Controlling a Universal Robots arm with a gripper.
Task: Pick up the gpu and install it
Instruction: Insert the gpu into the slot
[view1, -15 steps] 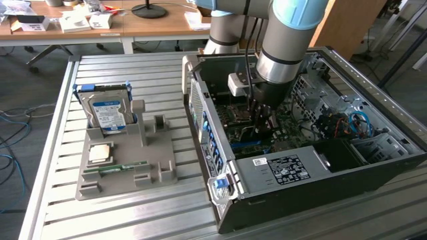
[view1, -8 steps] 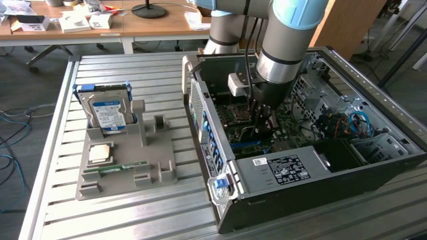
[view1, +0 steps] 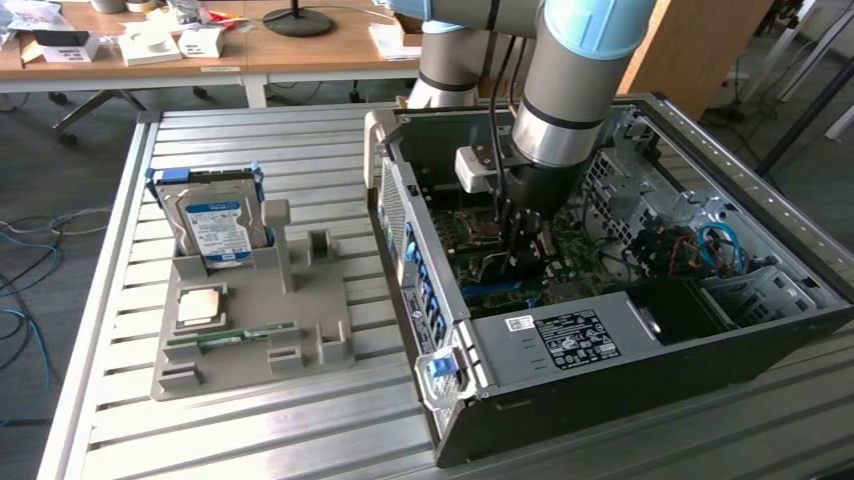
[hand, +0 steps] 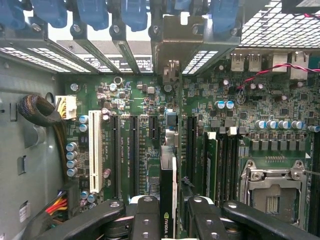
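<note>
My gripper is down inside the open computer case, shut on the gpu. The card stands on edge between the black fingers, a green logo on its near end. It runs across the green motherboard in line with the long black slots. Its metal bracket sits at the case's rear slot openings. Whether its edge is down in a slot I cannot tell. In the exterior view the gripper hangs over the board in the middle of the case.
A grey parts stand at the exterior view's left holds a silver hard drive, a processor and a green RAM stick. The processor socket, RAM slots and a cable bundle flank the card.
</note>
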